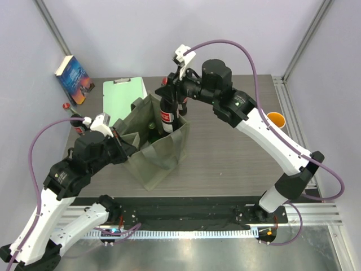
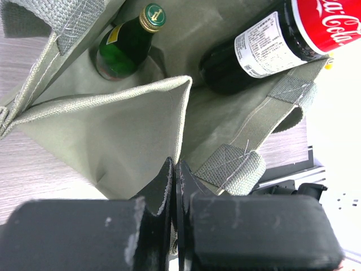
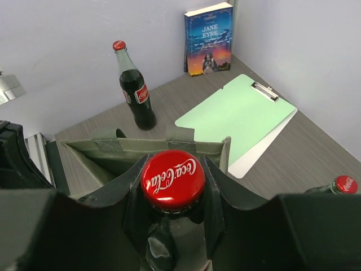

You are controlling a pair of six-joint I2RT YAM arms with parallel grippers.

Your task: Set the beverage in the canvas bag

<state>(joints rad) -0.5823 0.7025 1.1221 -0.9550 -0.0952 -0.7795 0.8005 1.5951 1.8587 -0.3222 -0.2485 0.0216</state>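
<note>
The beverage, a dark cola bottle (image 1: 167,114) with a red cap (image 3: 172,178), hangs by its neck in my right gripper (image 1: 171,90), which is shut on it. The right gripper's (image 3: 175,187) jaws clasp the glass just under the cap. The bottle's (image 2: 265,48) lower end sits tilted inside the olive-grey canvas bag (image 1: 159,153). My left gripper (image 1: 117,144) is shut on the bag's near fabric edge. In the left wrist view that gripper (image 2: 174,167) pinches the bag's (image 2: 113,130) cloth. A green bottle (image 2: 127,48) stands in the bag too.
A mint-green clipboard (image 1: 125,96) lies behind the bag. A book (image 1: 73,80) leans on the back-left wall. Another cola bottle (image 3: 135,84) stands left of the bag, and one more (image 3: 338,185) shows past the right gripper. An orange cup (image 1: 276,119) sits at the table's right edge.
</note>
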